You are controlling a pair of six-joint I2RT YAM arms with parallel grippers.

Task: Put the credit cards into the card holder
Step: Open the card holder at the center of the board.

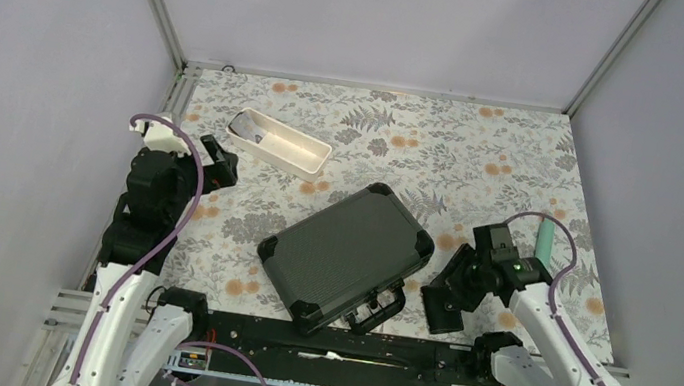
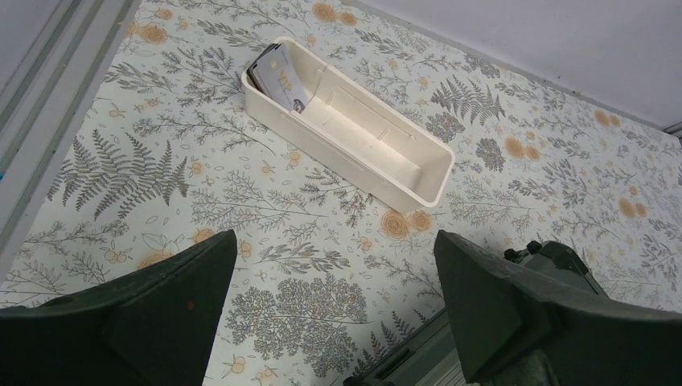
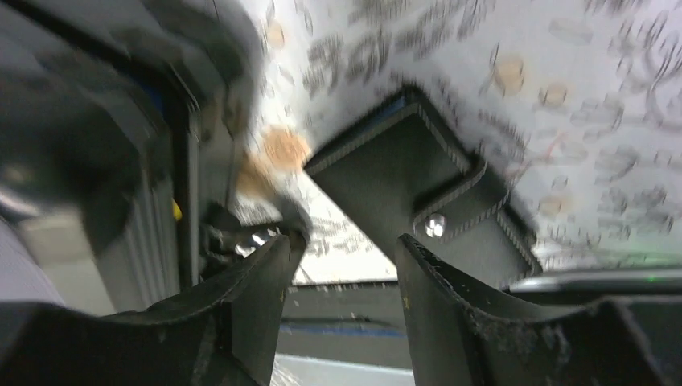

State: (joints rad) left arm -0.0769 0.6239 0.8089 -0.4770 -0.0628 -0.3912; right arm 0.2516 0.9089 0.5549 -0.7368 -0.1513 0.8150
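Note:
The credit cards point(image 2: 281, 76) lean in the far left end of a long white tray point(image 2: 378, 161), also seen from above as credit cards point(image 1: 250, 134) in the tray point(image 1: 293, 154). My left gripper point(image 2: 336, 265) hangs open over the floral cloth, short of the tray, with nothing between its fingers. The card holder point(image 1: 449, 311), a black wallet with a snap tab, lies on the cloth to the right of the hard case. My right gripper point(image 1: 460, 276) is just above it. In the blurred right wrist view the card holder point(image 3: 402, 181) lies just beyond my right gripper point(image 3: 342, 245), whose jaws stand apart and empty.
A large black hard case point(image 1: 347, 252) with a handle lies in the middle, between the arms; its corner point(image 2: 555, 259) shows beside my left fingers. A pale green cylinder point(image 1: 546, 240) lies at the right. Grey walls close in the table on three sides.

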